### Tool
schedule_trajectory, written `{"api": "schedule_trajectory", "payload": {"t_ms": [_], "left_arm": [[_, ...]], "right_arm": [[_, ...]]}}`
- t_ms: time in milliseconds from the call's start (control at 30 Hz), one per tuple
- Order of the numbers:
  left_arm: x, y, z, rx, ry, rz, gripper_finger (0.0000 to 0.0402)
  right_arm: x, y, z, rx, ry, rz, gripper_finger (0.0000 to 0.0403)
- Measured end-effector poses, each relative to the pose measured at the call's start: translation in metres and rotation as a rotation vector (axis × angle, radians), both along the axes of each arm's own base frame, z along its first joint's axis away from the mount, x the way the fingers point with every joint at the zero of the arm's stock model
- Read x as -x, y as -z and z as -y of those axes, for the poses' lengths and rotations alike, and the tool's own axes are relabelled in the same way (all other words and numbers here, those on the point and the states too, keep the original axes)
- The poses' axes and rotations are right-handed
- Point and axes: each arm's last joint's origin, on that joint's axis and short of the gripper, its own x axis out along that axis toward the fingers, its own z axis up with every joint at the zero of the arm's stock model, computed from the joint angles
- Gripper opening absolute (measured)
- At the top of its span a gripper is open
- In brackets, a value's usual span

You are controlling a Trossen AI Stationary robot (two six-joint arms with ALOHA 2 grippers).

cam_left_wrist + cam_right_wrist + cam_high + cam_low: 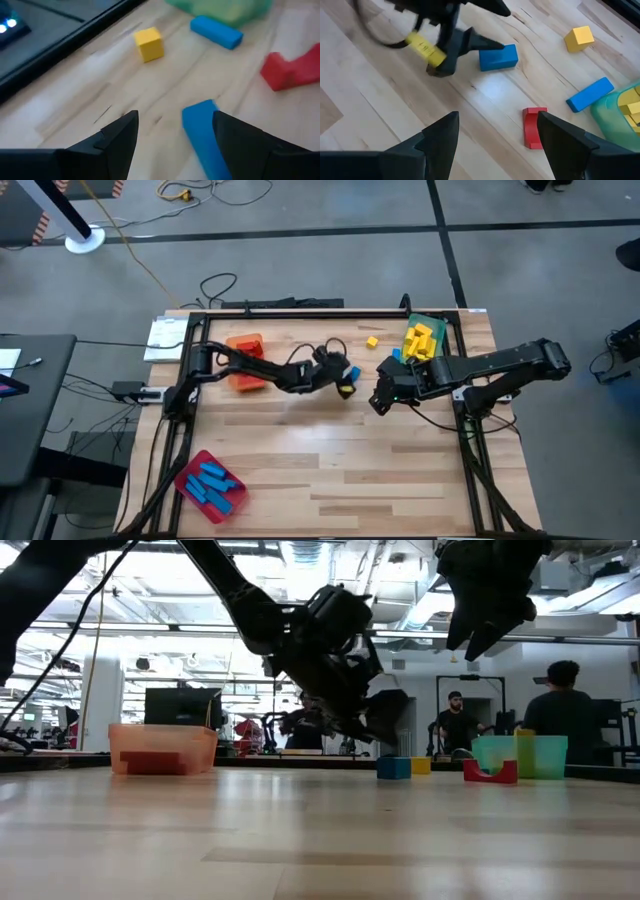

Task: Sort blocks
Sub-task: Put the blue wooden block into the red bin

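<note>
Most blocks appear sorted into trays; four remain loose at upper centre. The left gripper [345, 375], open and empty, is lowered beside a blue block [202, 135]; the right gripper [385, 398] is held open, empty.

no text, label or number can be read anywhere; the yellow tag [426, 50] on the left gripper's cable carries dark marks too blurred to make out.

Wood-grain table [330, 470], smooth plastic blocks [498, 57]

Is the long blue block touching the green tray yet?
Touching. The right wrist view shows no bare wood between the long blue block and the green tray.
</note>
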Motion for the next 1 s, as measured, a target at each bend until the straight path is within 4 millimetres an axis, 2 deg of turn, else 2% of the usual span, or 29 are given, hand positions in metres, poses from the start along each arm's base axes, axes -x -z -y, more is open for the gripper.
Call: {"api": "schedule_trajectory", "payload": {"t_ms": [100,200,533,767,1000], "left_arm": [[0.001,0.001,-0.010,0.061,0.042,0.009,0.0251],[0.001,0.001,-0.010,0.085,0.074,0.011,0.0257],[-0.004,-0.002,0.001,0.084,0.117,0.028,0.0330],[-0.007,-0.008,0.000,0.084,0.110,0.013,0.0334],[-0.004,-0.001,0.000,0.117,0.094,-0.050,0.0334]], "right_arm": [[0.000,0.000,0.000,-0.001,0.000,0.004,0.0282],[0.000,0.000,0.000,-0.001,0.000,0.005,0.0282],[-0.001,-0.001,0.000,-0.002,0.000,0.015,0.0282],[-0.001,-0.001,0.000,-0.003,0.001,0.017,0.0282],[-0.001,-0.001,0.000,-0.003,0.001,0.018,0.0282]]}}
